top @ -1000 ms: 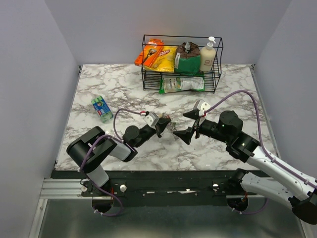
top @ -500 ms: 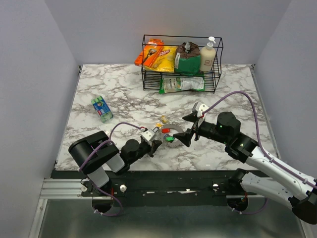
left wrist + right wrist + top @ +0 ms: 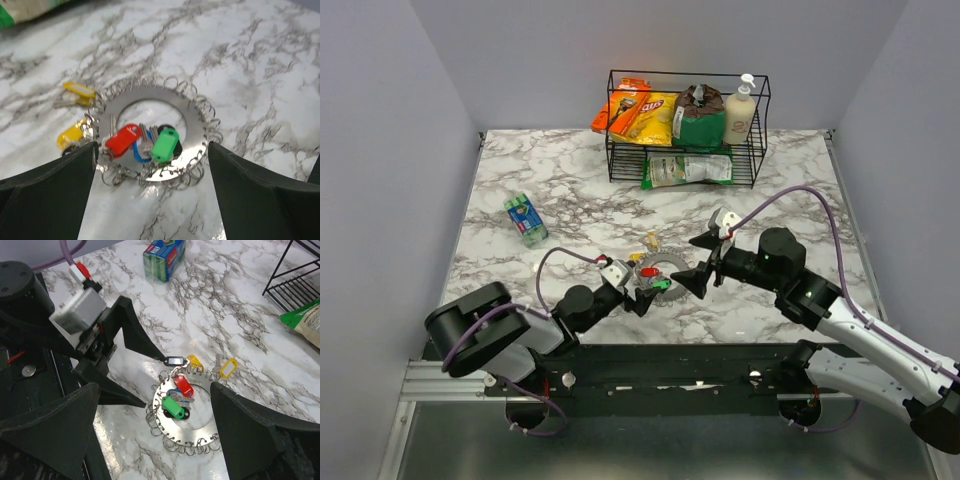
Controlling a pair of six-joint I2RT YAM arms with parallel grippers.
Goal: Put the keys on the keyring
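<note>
The keyring [image 3: 665,263] is a flat silvery disc edged with small wire loops, lying on the marble table [image 3: 550,170]. The keys with red [image 3: 122,140], green [image 3: 165,145] and blue [image 3: 137,154] heads lie bunched across its hole. Two yellow keys [image 3: 78,90] [image 3: 70,135] and a black one [image 3: 174,360] rest at its rim. My left gripper [image 3: 640,286] is open at the ring's near-left edge, its fingers [image 3: 55,192] either side and nothing between them. My right gripper [image 3: 697,262] hangs open just right of the ring, holding nothing.
A black wire rack [image 3: 688,125] with snack bags, a green pouch and a soap bottle stands at the back. A green-blue packet [image 3: 526,219] lies at the left. The table's near edge and the arm bases are just behind the left gripper.
The left gripper came down and back toward the near edge with the keyring, then opened. The ring now lies flat on the table. The right gripper stayed open, shifting slightly.
</note>
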